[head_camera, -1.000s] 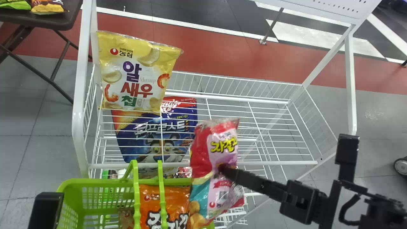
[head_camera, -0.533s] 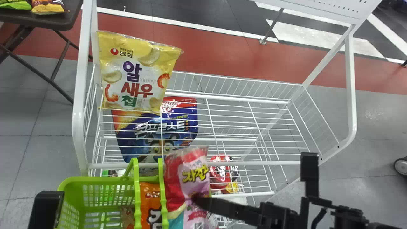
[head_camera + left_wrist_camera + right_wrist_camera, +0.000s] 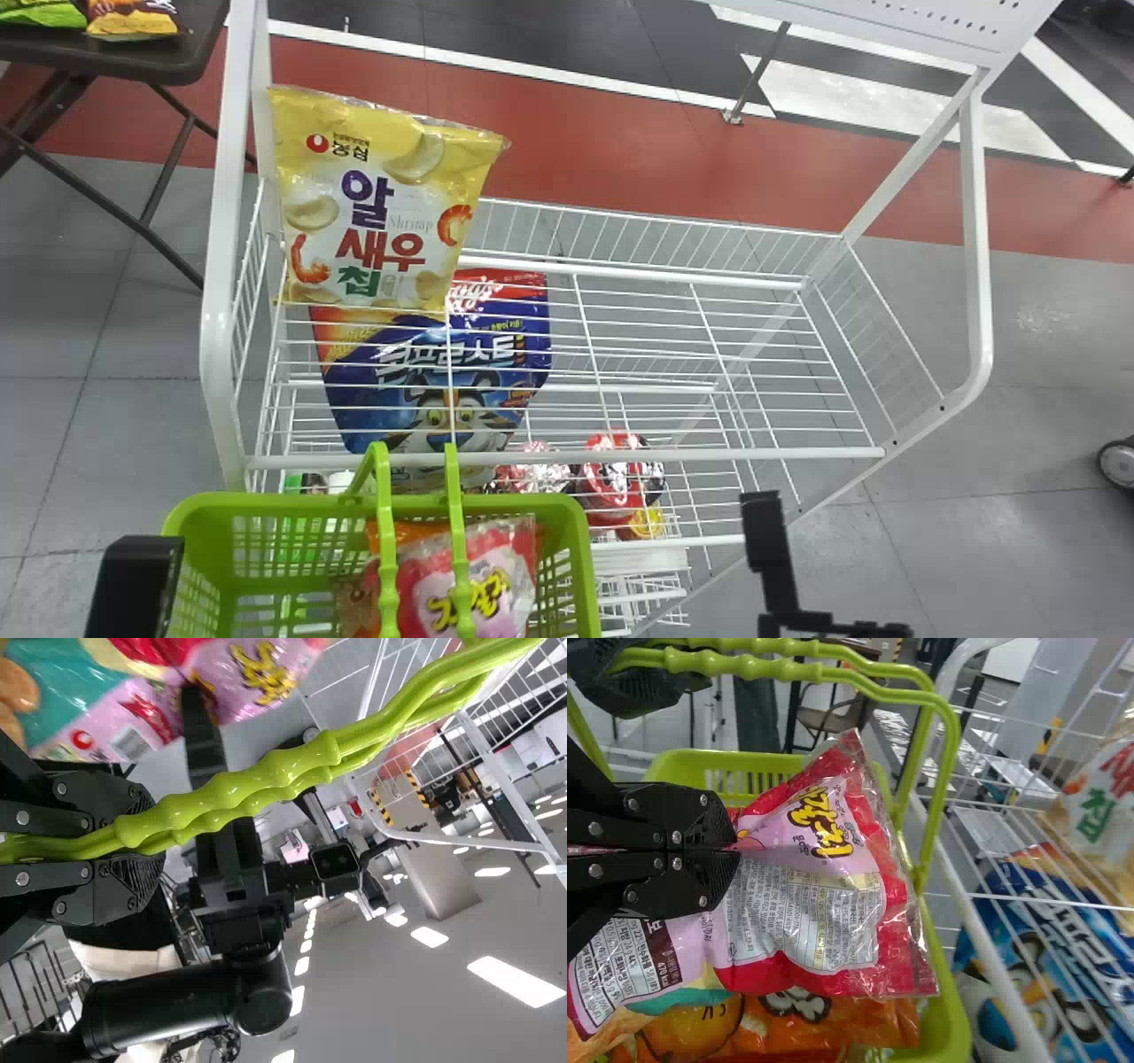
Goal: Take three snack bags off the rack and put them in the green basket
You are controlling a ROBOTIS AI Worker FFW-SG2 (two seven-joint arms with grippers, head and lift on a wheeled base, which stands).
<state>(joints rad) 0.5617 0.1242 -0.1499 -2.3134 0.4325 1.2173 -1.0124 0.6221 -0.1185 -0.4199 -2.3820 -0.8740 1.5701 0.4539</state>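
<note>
At the head view's seven o'clock, the right gripper [image 3: 725, 849] is pinching the pink bag [image 3: 469, 589] at the green basket's [image 3: 266, 504] mouth; the left gripper [image 3: 137, 842] is clasping its handles [image 3: 239, 787]. The right should be lowering fully before releasing.

There is one pink bag [image 3: 802, 908], one blue bag [image 3: 356, 416], one basket [image 3: 292, 504].

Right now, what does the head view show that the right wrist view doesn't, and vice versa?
Head view: the red container seen through the rack's wires, and the wheel at the right edge.

Right wrist view: the right gripper shut on the pink snack bag, and the left gripper on the basket handles.

Both: the pink bag, orange bag, green basket, white wire rack, yellow bag, blue bag.
</note>
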